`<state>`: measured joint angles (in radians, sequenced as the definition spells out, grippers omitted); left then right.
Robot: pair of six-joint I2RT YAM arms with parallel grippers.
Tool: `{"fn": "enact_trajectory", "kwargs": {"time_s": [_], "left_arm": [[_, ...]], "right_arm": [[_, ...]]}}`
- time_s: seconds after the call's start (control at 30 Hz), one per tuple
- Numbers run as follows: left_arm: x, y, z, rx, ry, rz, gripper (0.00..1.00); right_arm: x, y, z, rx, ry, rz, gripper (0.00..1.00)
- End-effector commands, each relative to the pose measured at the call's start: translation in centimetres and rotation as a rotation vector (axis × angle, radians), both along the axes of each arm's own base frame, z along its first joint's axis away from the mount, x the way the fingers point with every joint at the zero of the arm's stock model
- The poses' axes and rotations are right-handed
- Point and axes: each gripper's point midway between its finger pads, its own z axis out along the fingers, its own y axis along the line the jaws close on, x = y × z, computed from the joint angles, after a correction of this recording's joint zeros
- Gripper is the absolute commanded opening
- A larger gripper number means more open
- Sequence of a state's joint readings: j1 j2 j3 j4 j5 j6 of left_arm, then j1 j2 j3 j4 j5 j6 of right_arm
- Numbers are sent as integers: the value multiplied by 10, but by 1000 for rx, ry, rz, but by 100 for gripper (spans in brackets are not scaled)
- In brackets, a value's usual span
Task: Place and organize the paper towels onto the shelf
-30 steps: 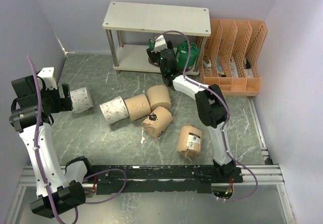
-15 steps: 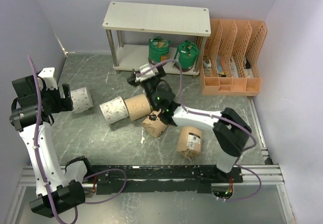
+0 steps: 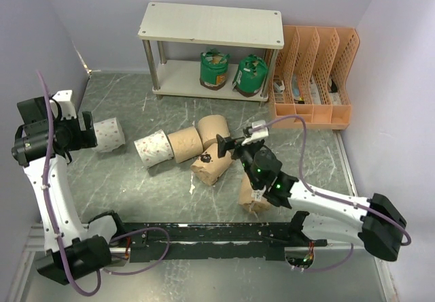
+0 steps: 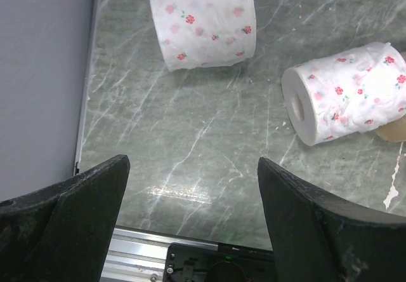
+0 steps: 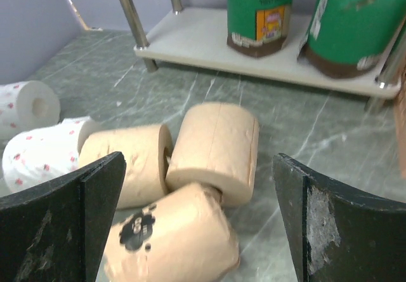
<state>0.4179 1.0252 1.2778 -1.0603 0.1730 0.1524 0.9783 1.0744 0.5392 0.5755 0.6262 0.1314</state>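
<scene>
The shelf (image 3: 211, 24) stands at the back with two green-wrapped rolls (image 3: 215, 69) (image 3: 250, 75) upright on its lower board; they also show in the right wrist view (image 5: 260, 12). On the floor lie two white patterned rolls (image 3: 109, 135) (image 3: 154, 148), two bare tan rolls (image 3: 185, 144) (image 3: 214, 131) and two tan wrapped rolls (image 3: 211, 165) (image 3: 255, 190). My right gripper (image 3: 230, 145) is open and empty, just above the tan cluster (image 5: 216, 152). My left gripper (image 3: 83, 130) is open and empty beside the left patterned roll (image 4: 203, 21); the other patterned roll (image 4: 346, 101) lies to its right.
An orange perforated file organizer (image 3: 312, 77) stands right of the shelf. Walls close in on the left, back and right. A black rail (image 3: 204, 234) runs along the near edge. Bare green marbled floor (image 4: 190, 136) lies under my left gripper.
My right arm has drawn back from the shelf's lower board, leaving a second green roll there, and now hovers open over the tan rolls. The left arm has barely moved.
</scene>
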Motion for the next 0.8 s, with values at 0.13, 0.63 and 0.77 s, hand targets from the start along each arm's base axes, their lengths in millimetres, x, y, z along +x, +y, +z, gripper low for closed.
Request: {"fn": "enact_trajectory", "kwargs": {"time_s": [0.13,0.63,0.77], "left_arm": [[-12,32,-2,133,16,145,94],[27,-24,10,-135,-35,-152,94],[54,-27,19,-269,-33,-107,85]], "right_arm": [[-24,-18,-37,160,148,8,100],[-27,3,-36,249,129,92,100],[-34,-5,-35,290,103,110,100]]}}
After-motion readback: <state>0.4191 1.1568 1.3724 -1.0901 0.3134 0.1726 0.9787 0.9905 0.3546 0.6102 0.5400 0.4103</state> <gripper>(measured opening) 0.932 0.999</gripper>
